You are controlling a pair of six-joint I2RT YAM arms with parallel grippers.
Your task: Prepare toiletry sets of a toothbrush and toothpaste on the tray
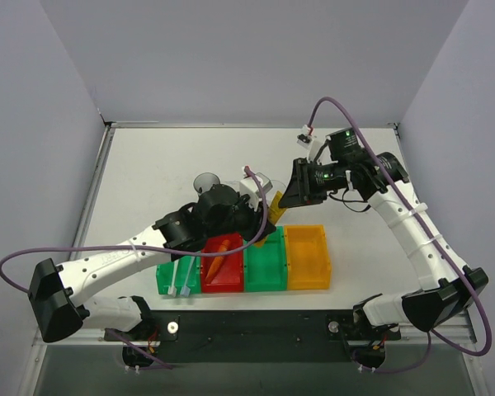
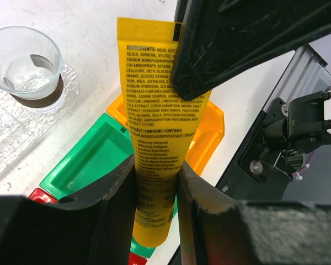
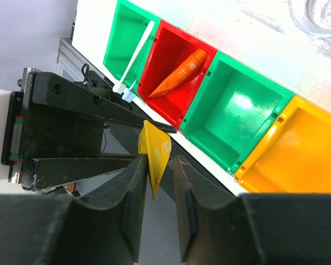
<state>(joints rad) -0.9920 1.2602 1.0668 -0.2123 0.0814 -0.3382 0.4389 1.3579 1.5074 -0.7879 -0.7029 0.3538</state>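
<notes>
Yellow-orange tube [image 2: 160,110], held in the air over the bins at frame centre, pinched near its cap end by the fingers [image 2: 113,210] of the left gripper [image 2: 154,174]. Black print reads "AQUA", "SORBITOL, XYLITOL", "CALCIUM CARBONATE" and "CONTAINS/CONTIENT". The right gripper [image 3: 159,165] straddles the tube's flat end; its fingers do not press it yet. Orange tube [image 3: 179,73] lies in the red bin [image 3: 164,107]; the textured tray [image 2: 11,138], upper left, carries a clear cup [image 2: 25,63].
</notes>
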